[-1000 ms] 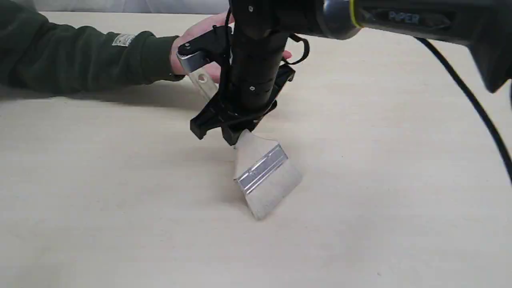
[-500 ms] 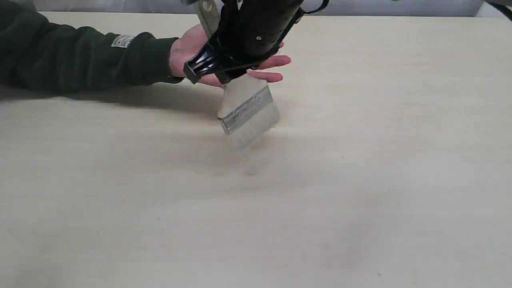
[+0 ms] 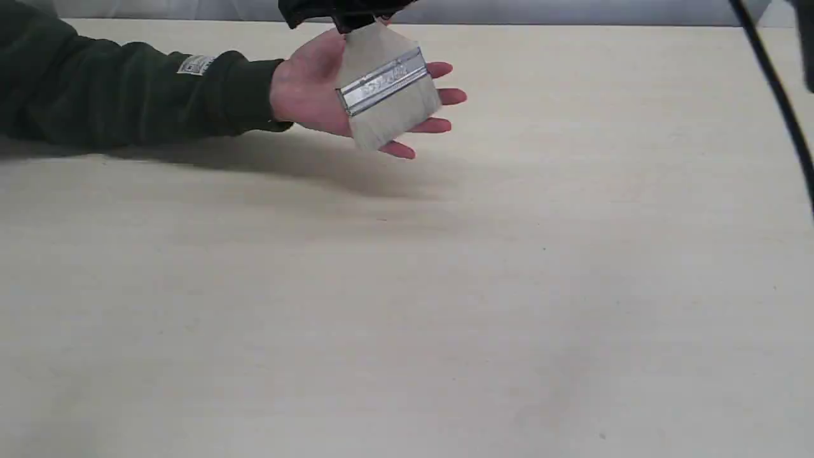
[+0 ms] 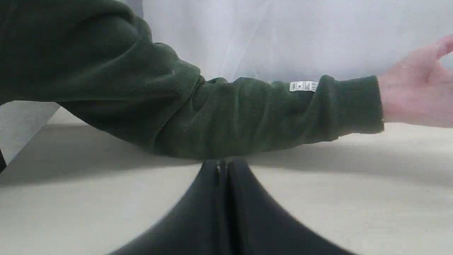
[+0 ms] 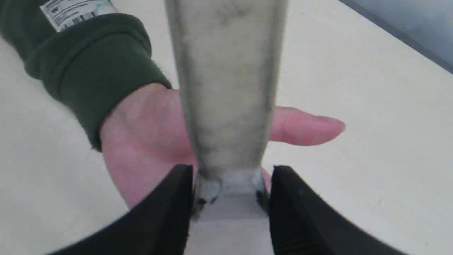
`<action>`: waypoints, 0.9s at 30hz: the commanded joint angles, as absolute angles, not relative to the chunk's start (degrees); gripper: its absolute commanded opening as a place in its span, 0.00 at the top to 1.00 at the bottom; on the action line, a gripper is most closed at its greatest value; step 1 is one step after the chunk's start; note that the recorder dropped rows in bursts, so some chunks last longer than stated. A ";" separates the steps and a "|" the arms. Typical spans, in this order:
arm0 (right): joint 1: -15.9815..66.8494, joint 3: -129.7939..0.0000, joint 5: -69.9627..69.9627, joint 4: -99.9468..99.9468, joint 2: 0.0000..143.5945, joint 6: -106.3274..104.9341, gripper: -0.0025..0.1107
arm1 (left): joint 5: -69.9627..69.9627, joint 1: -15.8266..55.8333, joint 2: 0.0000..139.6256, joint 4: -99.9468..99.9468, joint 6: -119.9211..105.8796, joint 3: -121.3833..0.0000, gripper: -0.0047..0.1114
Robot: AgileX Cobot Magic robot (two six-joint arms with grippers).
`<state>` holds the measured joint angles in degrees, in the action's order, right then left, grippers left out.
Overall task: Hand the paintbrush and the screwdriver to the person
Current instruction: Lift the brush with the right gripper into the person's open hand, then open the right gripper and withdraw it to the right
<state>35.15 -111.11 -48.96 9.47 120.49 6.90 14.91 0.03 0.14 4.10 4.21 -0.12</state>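
Wide pale table (image 3: 445,318) spreads before the person's open hand (image 3: 305,95) near the far edge. Your right claw (image 5: 231,180) clamps the wide silver-banded paintbrush (image 3: 385,95) over it; your left claw (image 4: 223,165) sits closed.

We see a wide flat pale-wood paintbrush (image 3: 388,92): smooth bare wood handle, shiny ribbed metal ferrule, matt whitish bristles. The person's dark green sleeve (image 4: 230,113) is fuzzy, fleecy cloth. The pale wood-grain bench (image 3: 407,305) looks smooth and matt. The black right pincer (image 5: 231,177) looks like matt plastic.
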 commanded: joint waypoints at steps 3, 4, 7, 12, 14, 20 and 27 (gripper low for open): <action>32.78 -116.41 -51.24 10.08 126.32 7.73 0.94 | 14.34 0.40 0.00 3.83 4.32 0.00 0.96; 32.56 -117.35 -51.69 10.08 127.27 7.81 0.94 | 14.34 0.40 0.00 3.83 4.32 0.00 0.96; 32.24 -118.60 -51.97 9.91 128.74 7.81 0.94 | 14.34 0.40 0.00 3.83 4.32 0.00 0.96; 32.19 -118.60 -50.18 9.91 129.24 7.81 0.89 | 14.34 0.40 0.00 3.83 4.32 0.00 0.96; 32.19 -118.60 -49.81 9.91 129.24 7.81 0.78 | 14.34 0.40 0.00 3.83 4.32 0.00 0.96; 32.04 -118.64 -49.81 9.91 127.96 8.80 0.45 | 14.23 0.40 0.00 3.94 4.32 0.00 0.96; 32.04 -118.64 -51.30 9.91 123.02 8.70 0.45 | 14.23 0.40 0.00 3.94 4.32 0.00 0.96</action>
